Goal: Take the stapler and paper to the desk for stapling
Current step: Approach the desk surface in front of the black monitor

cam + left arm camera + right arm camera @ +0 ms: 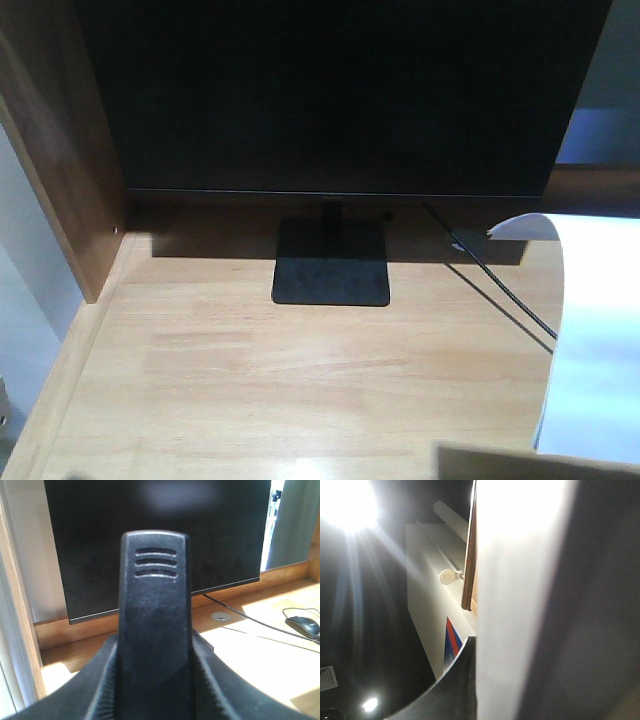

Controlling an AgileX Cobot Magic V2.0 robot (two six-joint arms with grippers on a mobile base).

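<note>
**Both hands full, stapler left, paper right**

My left hand [155, 685] is closed on the stapler [155, 605]. In the left wrist view it fills the middle of the shot: a black body end-on with three little grooves near the top, and my ridged finger pads [107, 695] pressed against it on both sides. I can't see the orange patch or the label from this angle. Whether it's touching the desk [300, 380] or hanging just over it, I can't tell. It's pointed at the monitor [340, 90] at the far side, though.

My right hand [510, 700] has the paper [600, 330]. In the right wrist view the sheet is jammed right up against the lens as a bright white strip. There's a dark curved finger [452, 690] on its left and a blurry dark mass on its right, so it looks clamped. That camera is looking upward at a glaring ceiling light [345, 500].

From the front camera, the sheet stands up along the right edge of the desk with its top corner curled over toward the left. Neither hand shows up in that view.

Also on the desk:
- the monitor's flat black stand [332, 262] sits at the far middle
- a black cable [500, 290] runs from behind the stand toward the near right
- a black mouse [304, 626] is off to the right
- a round grommet [219, 615] is set in the wood just below the screen's edge

A wooden side panel [60, 130] closes off the left.
</note>
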